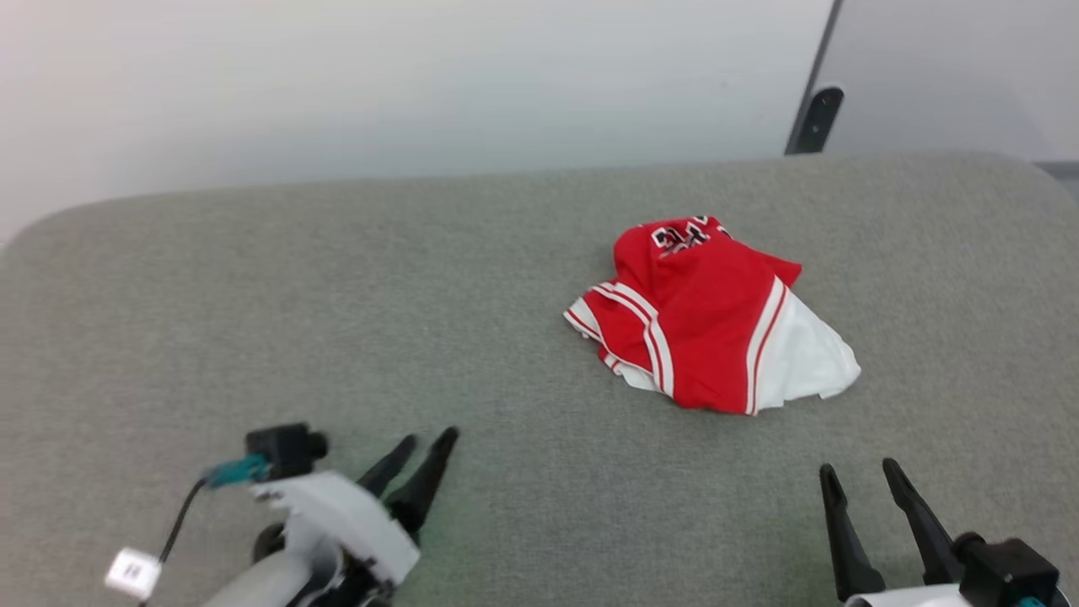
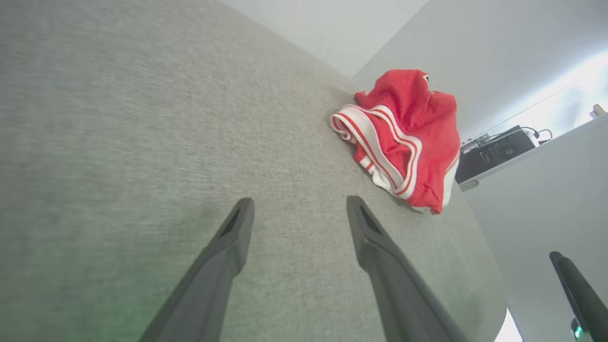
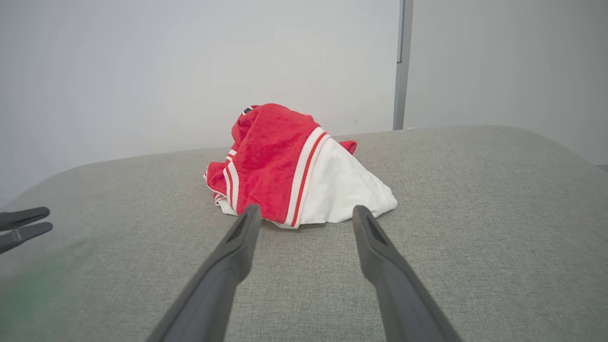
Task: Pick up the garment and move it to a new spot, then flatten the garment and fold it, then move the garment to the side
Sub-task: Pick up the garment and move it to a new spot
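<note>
Where the shirt [image 1: 700, 329] lies, from the head: crumpled in a heap on the grey table [image 1: 337, 295], right of centre and toward the far edge; red body, white sleeve at its right, striped trim at its near left, a bit of black lettering on top.
Left gripper [image 1: 430, 437], head view: lower left, fingers parted and empty, pointing up and right, well apart from the shirt.
Right gripper [image 1: 858, 468], head view: lower right, fingers spread, holding nothing, near the shirt's white sleeve but not touching it.
Shirt [image 2: 408, 137], left wrist view: upper right, by the table's rounded edge, striped trim facing the camera.
Left gripper [image 2: 299, 202], left wrist view: released, both fingers over bare table, apart from the shirt.
Shirt [image 3: 280, 161], right wrist view: straight ahead, a peaked heap before the pale wall [image 3: 142, 71].
Right gripper [image 3: 306, 210], right wrist view: wide apart, tips just short of the shirt's near hem.
Left gripper [image 3: 46, 220], right wrist view: at the left edge, tips a little apart, low over the table.
</note>
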